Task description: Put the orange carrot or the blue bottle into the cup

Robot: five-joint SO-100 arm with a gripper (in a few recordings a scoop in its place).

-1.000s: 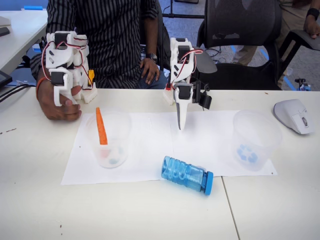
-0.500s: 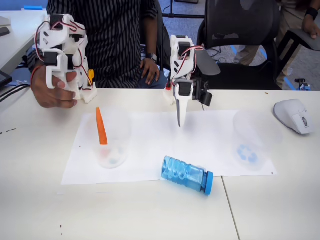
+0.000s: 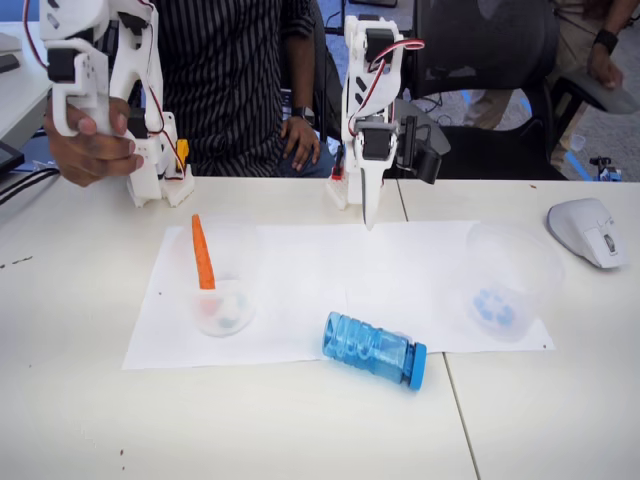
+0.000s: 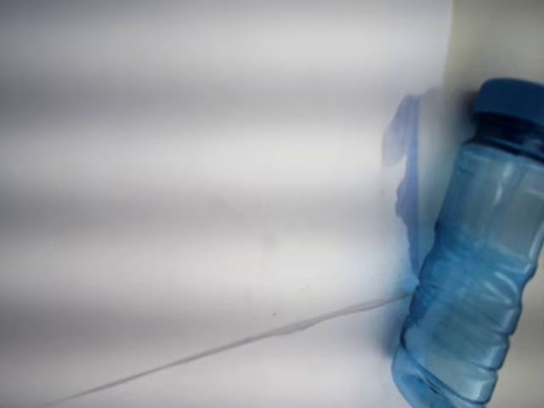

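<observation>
We see the bottle (image 3: 373, 349) on its side at the paper's (image 3: 300, 270) front edge, cap toward the right cup (image 3: 508, 280). Our gripper (image 3: 370, 215) hangs above the paper's back edge, jaws seemingly pressed together, holding nothing. The carrot (image 3: 202, 252) stands in the left cup (image 3: 222, 285).

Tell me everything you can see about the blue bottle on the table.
The blue bottle is translucent light-blue plastic with a ribbed, wavy body and a solid blue screw cap, which is on. It lies on its side in the fixed view, cap toward the lower right, partly on the white paper sheet and partly on the table. Nothing grips it. The wrist view shows it beside the sheet's edge.
</observation>
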